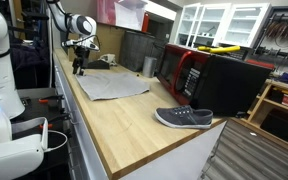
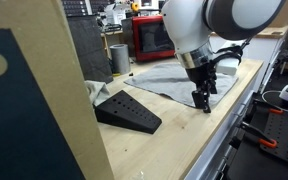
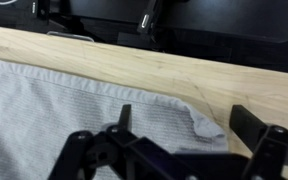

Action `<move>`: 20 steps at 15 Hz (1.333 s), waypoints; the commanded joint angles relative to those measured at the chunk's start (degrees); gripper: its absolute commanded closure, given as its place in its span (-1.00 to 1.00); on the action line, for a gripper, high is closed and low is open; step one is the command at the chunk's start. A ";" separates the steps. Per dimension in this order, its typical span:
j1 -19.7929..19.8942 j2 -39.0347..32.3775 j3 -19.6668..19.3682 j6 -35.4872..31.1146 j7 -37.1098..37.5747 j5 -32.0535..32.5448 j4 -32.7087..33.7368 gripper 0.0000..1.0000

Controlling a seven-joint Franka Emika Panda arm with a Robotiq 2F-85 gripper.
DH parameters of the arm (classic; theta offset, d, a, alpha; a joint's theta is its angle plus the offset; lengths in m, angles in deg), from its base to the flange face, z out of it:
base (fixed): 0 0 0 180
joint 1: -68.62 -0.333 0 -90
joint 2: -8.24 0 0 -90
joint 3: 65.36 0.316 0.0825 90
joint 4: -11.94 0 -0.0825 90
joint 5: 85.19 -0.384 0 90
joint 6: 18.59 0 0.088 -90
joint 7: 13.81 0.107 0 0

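Observation:
A grey cloth lies flat on the wooden counter. My gripper hangs just above one corner of the cloth, near the counter's edge. In the wrist view that corner is slightly curled up and sits between the two black fingers. The jaws stand wide open, with nothing held. Whether the fingertips touch the cloth I cannot tell.
A grey shoe lies at the near end of the counter. A red and black microwave and a metal cup stand behind the cloth. A black wedge-shaped block rests on the wood beside it.

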 commanded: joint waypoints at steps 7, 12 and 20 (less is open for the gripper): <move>-1.47 1.46 -0.35 -1.12 -1.24 4.24 -2.91 0.43; -0.95 1.64 -0.79 3.89 -4.45 4.60 0.53 1.00; 1.41 6.69 -2.71 25.38 -24.62 6.50 5.25 0.97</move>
